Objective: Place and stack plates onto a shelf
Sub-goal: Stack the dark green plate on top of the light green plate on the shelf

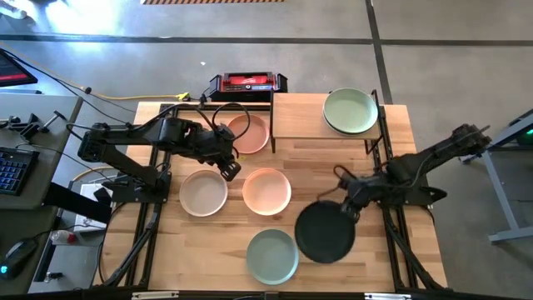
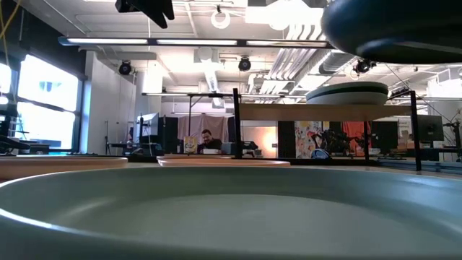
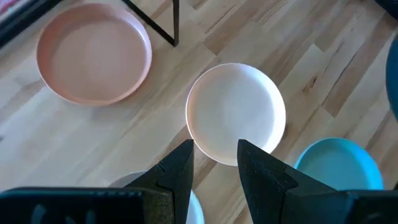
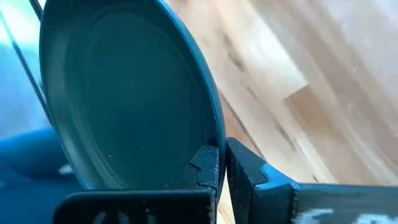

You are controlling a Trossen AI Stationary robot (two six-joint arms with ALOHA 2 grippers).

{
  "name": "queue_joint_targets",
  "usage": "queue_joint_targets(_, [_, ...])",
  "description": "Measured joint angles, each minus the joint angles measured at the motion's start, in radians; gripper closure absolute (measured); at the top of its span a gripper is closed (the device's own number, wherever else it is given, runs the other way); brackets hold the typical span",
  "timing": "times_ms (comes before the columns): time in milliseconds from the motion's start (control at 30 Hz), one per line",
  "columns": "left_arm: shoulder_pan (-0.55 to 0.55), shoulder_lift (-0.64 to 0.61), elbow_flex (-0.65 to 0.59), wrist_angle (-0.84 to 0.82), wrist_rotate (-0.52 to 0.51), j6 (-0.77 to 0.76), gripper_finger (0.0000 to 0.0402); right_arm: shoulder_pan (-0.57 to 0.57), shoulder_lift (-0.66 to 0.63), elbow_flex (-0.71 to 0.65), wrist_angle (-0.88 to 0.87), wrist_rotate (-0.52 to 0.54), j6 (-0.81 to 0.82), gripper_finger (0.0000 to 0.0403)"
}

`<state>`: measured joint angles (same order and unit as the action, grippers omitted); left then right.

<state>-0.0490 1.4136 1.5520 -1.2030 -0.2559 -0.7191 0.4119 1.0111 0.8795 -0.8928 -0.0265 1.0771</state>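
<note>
Left pincer hovers with fingers parted; right pincer seems clamped tight, arm reaching inward.

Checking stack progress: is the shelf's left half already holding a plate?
No. In the high view only a stack of two plates, a light green one on top, sits on the shelf, on its right half; the left half is bare wood.

Bright overhead lighting, blurred foreground, soft shadows
</note>
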Motion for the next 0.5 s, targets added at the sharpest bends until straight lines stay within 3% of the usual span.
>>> queue_joint_targets(267, [0.0,0.0,0.0,-0.004,-0.07,0.127,0.0289,-0.189,-0.103,0.011,-0.01,0.009,-0.002,0.0403])
queue_joint_targets(500, [0.008,0.0,0.0,-0.005,-0.149,0.272,0.0289,-0.358,-0.128,0.132,-0.061,0.15,-0.043,0.0403])
